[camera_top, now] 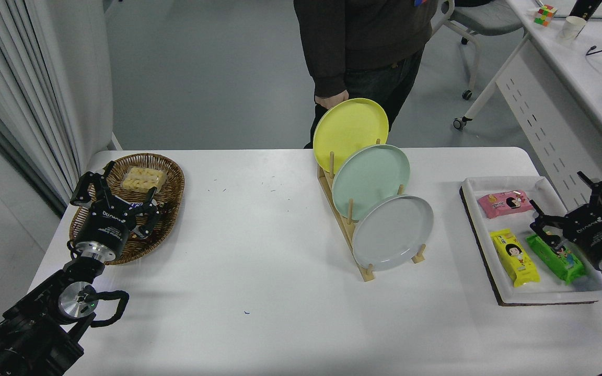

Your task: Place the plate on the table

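Glossy round pale grey plate upright in wooden peg rack; right gripper right of it, jaws apart, empty.

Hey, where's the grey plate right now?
In the head view, the grey plate stands on edge in the nearest slot of the wooden rack, right of the table's centre, just in front of the mint-green plate.
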